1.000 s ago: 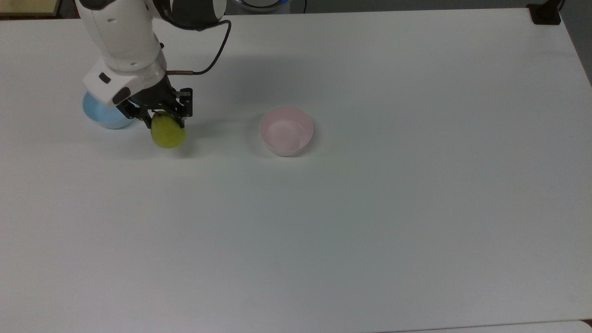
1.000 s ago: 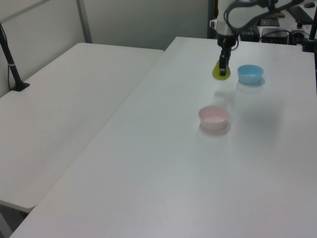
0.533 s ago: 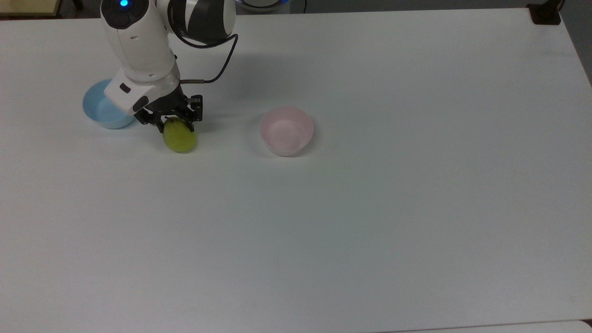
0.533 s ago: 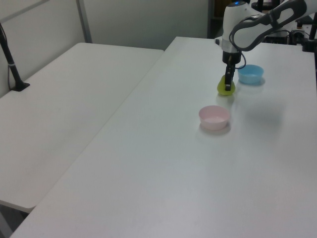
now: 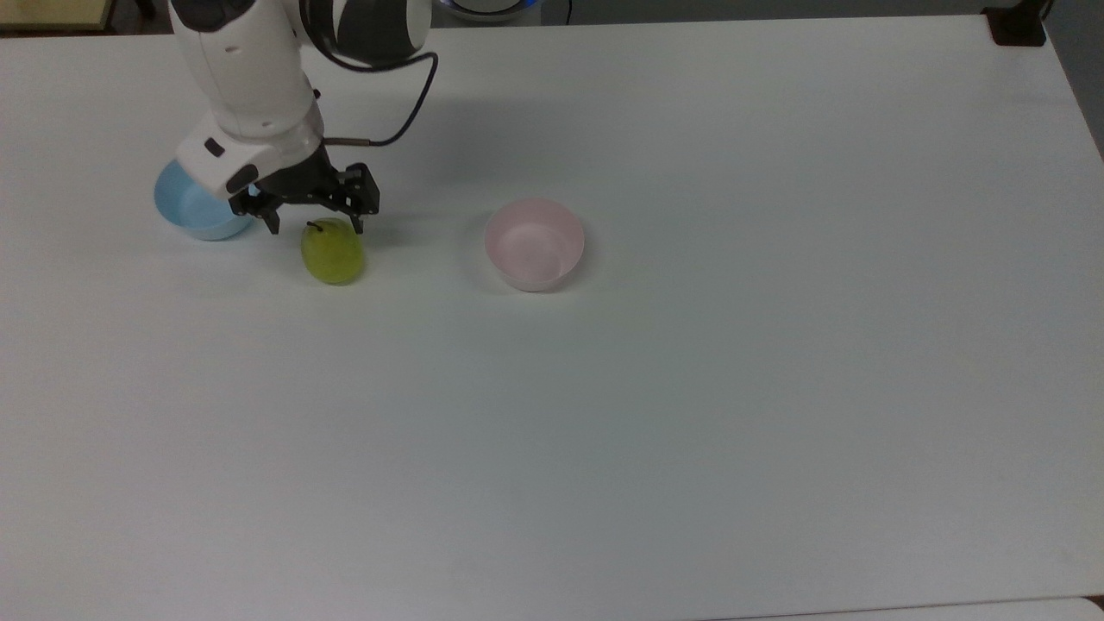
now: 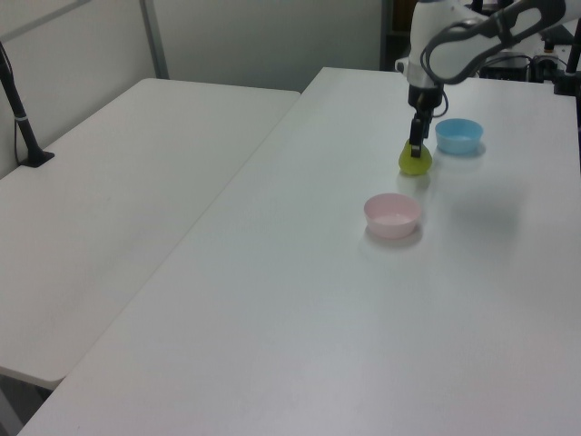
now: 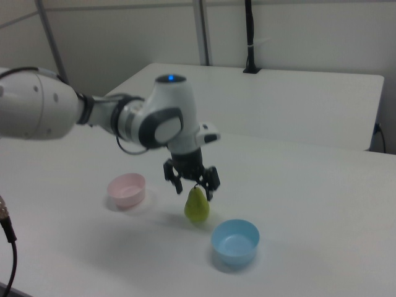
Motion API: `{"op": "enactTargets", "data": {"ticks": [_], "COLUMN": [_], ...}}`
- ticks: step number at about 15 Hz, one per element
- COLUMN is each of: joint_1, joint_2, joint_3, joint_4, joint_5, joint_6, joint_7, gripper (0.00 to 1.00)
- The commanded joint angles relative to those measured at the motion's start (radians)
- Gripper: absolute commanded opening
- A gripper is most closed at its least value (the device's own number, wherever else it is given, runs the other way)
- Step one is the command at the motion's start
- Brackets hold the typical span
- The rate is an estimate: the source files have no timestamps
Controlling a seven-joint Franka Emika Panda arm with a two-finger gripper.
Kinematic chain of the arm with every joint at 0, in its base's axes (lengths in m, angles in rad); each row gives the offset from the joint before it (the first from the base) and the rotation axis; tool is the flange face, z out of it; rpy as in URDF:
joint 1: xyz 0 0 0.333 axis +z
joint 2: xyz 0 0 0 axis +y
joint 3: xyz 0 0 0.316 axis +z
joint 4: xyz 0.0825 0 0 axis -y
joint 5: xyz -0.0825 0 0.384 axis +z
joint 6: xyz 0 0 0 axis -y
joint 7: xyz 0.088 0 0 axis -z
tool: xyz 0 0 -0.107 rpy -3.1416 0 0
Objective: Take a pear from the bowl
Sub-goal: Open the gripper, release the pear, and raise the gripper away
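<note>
Two bowls and one pear [image 5: 332,253] sit on the white counter [image 5: 690,388]. The pear stands upright on the bare counter top, outside both bowls, between the light blue bowl [image 5: 194,207] and the pale pink bowl [image 5: 534,243], nearer the blue one. The hand [image 5: 315,226] hangs just above the pear's stem end with its two dark fingers spread apart, one on each side of the stem and clear of the fruit: released, gripping nothing.

The top view shows the pink bowl's inside as smooth and bare, and the spread of the fingers seen from above. The right view shows the pear [image 7: 197,205] from the side: a narrow neck widening to a rounded base resting on the counter, with the fingers [image 7: 210,182] flanking its top; the blue bowl [image 7: 235,242] and the pink bowl [image 7: 127,189] appear as shallow round cups with thin rims. The left view looks along the counter, so the hand [image 6: 417,145] appears as one narrow dark shape over the pear [image 6: 415,161], the finger gap being hidden; a second white table [image 6: 109,209] stands alongside.

The pear's skin is matte yellow-green; both bowls look like smooth plastic.
</note>
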Motion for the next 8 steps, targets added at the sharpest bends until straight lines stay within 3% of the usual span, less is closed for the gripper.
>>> {"op": "enactTargets", "data": {"ticks": [1,4,6,8], "joint_1": [0.045,0.081,0.124,0.194], "joint_2": [-0.061,-0.111,-0.181,-0.235], "joint_3": [-0.003,-0.007,-0.009,-0.021], "joint_4": [0.228,0.354,0.357,0.33], "joint_5": [-0.002,0.01,0.027,0.041], "joint_6": [-0.346,-0.535,-0.583,-0.608], "joint_7": [0.027,0.029,0.082,0.218], "gripper": [1.0,1.0,1.0,1.0]}}
